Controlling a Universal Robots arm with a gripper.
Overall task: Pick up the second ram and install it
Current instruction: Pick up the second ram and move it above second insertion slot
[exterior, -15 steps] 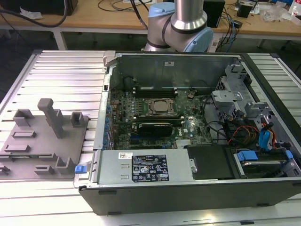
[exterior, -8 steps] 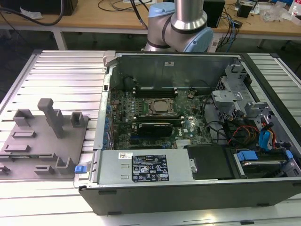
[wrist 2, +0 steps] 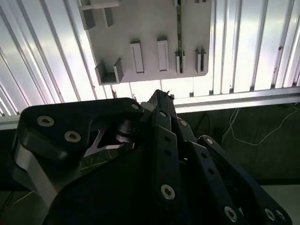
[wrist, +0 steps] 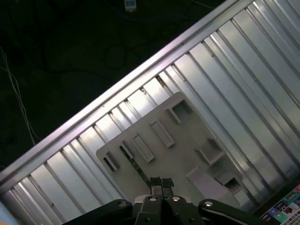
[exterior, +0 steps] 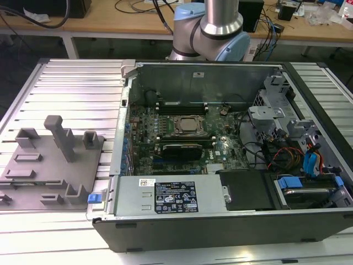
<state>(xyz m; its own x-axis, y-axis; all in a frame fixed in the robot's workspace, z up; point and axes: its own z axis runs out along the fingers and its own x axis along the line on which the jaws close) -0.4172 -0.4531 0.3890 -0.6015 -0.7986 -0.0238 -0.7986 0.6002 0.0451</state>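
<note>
Second ram (wrist: pixel 133 162): thin dark strip standing on edge in a slot of the grey fixture tray (wrist: pixel 187 140), not yet picked. The gripper (wrist: pixel 161 182) hangs above the tray, near the ram but clear of it. Its fingers are closed together with nothing between them. The tray sits on the ribbed metal desk (wrist: pixel 243 70), just beside the open computer case (exterior: pixel 220 226) on the exterior view's left. Motherboard (exterior: pixel 182 132) is exposed; can't tell whether a first stick is seated. Judged early: pick and install both undone.
</note>
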